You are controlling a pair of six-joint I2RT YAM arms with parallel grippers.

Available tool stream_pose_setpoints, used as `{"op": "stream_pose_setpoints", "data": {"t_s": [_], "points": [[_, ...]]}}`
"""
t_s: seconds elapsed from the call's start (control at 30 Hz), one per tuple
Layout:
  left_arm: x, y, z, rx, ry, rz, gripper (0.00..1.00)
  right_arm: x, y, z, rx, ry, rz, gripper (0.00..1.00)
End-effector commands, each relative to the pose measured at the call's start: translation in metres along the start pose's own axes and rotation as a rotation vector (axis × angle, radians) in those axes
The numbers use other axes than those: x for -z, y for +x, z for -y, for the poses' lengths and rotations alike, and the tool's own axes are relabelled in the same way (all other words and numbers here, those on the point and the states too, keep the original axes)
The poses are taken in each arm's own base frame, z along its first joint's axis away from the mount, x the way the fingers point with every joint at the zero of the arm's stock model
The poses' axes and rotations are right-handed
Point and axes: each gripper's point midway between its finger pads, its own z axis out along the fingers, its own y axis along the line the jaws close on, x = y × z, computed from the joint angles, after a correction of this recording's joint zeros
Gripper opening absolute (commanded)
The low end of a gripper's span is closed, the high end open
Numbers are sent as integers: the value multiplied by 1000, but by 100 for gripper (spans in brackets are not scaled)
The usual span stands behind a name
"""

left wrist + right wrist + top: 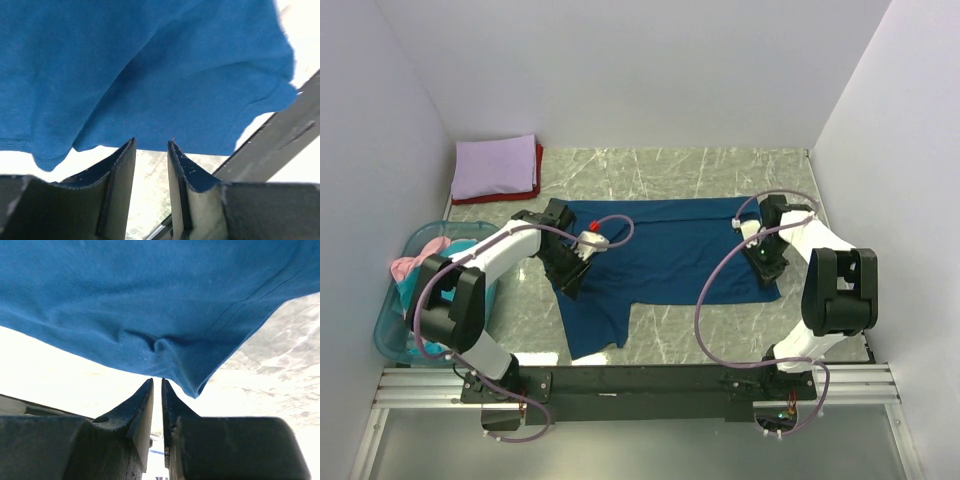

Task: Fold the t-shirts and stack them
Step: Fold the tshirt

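The dark blue t-shirt (670, 250) lies spread on the marble table, one part hanging toward the front. No white print shows on it. My left gripper (570, 283) is at the shirt's left edge. In the left wrist view it (152, 142) is open, with the hem of the blue cloth (150, 65) just at its tips. My right gripper (767, 265) is at the shirt's right edge. In the right wrist view it (157, 380) is almost closed and holds nothing, its tips just off the edge of the cloth (150, 290) near a corner.
A folded lavender t-shirt (495, 165) lies on a red one (536, 183) at the back left. The translucent blue basket (385, 330) at the left holds a pink shirt (408, 266) and a teal one (460, 246). White walls enclose the table. A black rail (650, 380) runs along the front.
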Motion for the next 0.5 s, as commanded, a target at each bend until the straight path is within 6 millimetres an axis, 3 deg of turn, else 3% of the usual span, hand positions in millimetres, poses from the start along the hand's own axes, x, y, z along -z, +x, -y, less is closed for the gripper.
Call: {"op": "stream_pose_setpoints", "data": {"t_s": [0.0,0.27,0.47], "points": [[-9,4,-13,-39,-47,-4,37,-2,7,9,10,44,-16,19],[-33,45,-21,-10,-87,-92,37,-26,9,19,16,82,-55,19],[-33,71,-12,-10,-78,-144,37,-44,35,18,41,98,-137,19]]}}
